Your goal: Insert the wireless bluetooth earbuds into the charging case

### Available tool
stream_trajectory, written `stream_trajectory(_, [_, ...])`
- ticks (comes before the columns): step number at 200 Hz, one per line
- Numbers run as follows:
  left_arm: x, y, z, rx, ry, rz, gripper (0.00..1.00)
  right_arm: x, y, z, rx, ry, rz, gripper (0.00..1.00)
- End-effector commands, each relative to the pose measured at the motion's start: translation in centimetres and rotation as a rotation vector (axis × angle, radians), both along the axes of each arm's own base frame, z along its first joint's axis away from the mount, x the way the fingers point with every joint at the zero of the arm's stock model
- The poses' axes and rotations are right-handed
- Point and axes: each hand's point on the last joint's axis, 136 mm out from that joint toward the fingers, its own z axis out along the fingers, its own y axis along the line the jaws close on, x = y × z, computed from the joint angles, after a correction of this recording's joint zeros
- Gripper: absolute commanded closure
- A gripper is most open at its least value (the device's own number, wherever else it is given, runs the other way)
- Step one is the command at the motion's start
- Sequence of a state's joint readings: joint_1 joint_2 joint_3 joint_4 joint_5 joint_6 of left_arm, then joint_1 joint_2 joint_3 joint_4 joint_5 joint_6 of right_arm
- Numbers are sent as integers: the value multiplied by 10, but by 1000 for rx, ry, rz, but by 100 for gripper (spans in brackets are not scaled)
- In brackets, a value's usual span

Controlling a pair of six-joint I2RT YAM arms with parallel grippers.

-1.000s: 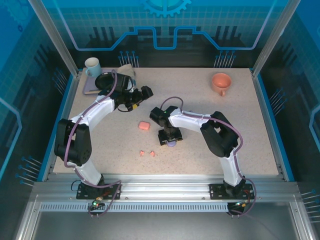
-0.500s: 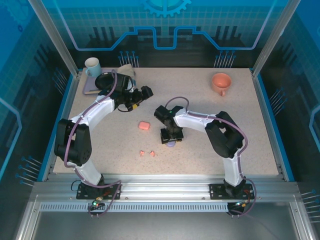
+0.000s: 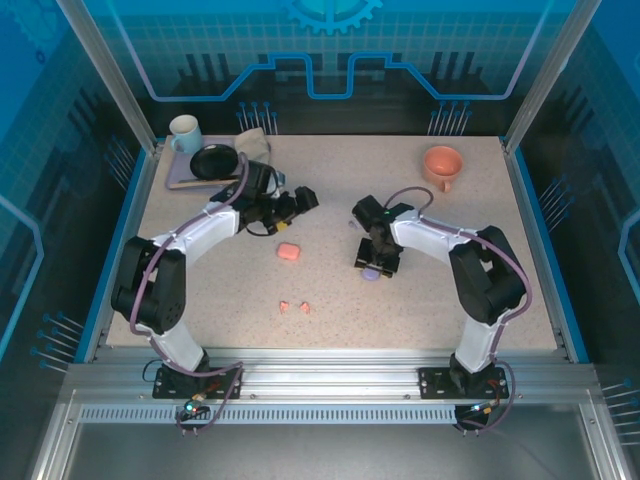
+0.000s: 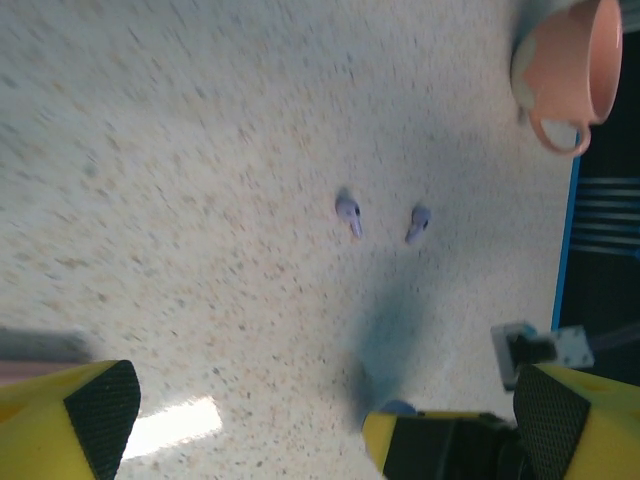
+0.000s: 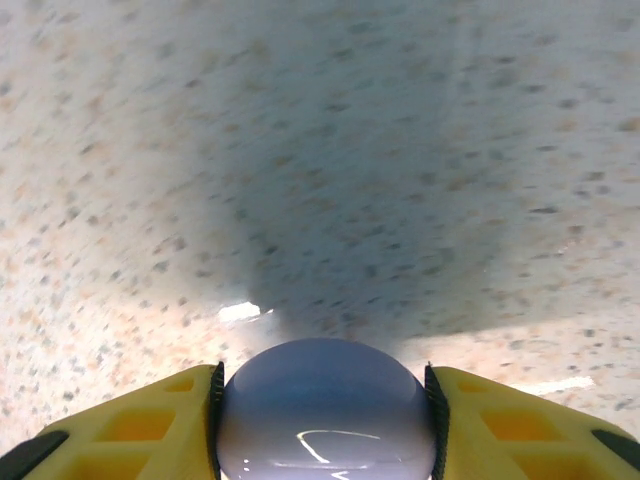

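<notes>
- Top view: the right gripper stands mid-table with its jaws pinching the lilac case. From above I cannot tell whether the case rests on the table or hangs just clear of it.
- The pink case lies between the two arms. The pink earbuds sit close together, nearer the arm bases. The left gripper hovers beyond the pink case and holds nothing.
- Left wrist view: the left gripper has its jaws spread wide over bare table. The lilac earbuds lie side by side, near each other but not touching.
- These buds look light, hard and smooth, so a careless pinch would likely flick them away. A gentle grip across the bud body, squarely from above, seems safest.
- The pink cup is cut off at the corner. A yellow-and-black shape by the lower edge is hard to make out.
- Right wrist view: the lilac case is a glossy dome with a yellow finger flush against each side. It looks rigid but slippery, so it may twist in the grip.
- The lower part of the case is cut off. Its lid seam and hinge are hidden, so I cannot tell whether it is open or closed.
</notes>
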State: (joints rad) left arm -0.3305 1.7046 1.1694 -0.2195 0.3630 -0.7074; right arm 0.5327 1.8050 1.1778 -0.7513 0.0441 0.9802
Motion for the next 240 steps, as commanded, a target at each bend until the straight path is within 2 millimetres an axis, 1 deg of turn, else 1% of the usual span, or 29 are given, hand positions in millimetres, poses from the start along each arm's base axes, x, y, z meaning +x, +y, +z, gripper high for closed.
stream_trajectory(1, [-17,-30,5,-57,-36,-69,1,0,-12,-2,43,5,-168,61])
stream_trajectory(39, [-48,-68,-9,-137,-73,-161,2,5,-24,-3,127,7,-309,61])
stream_trajectory(66, [-66,-89,-18,-191,-102,-205,3,8,-24,0,165,8,-346,61])
stream_trajectory(88, [-77,-106,-25,-217,-130,-244,5,12,-22,2,192,7,-362,61])
stream_trajectory(129, [-86,-136,-37,-241,-148,-306,9,11,-20,0,205,20,-369,61])
stream_trajectory(155, [-89,-146,-46,-261,-150,-324,12,9,-21,-2,209,26,-376,61])
stream_trajectory(193, [-93,-156,-61,-275,-139,-333,16,9,-21,-5,217,39,-378,61])
stream_trajectory(213, [-94,-159,-68,-281,-127,-335,16,7,-23,-8,202,50,-373,61])
stream_trajectory(222, [-95,-160,-69,-282,-126,-333,16,5,-24,-9,189,56,-369,58])
stream_trajectory(240, [-94,-159,-68,-282,-132,-328,16,2,-25,-10,164,65,-356,48])
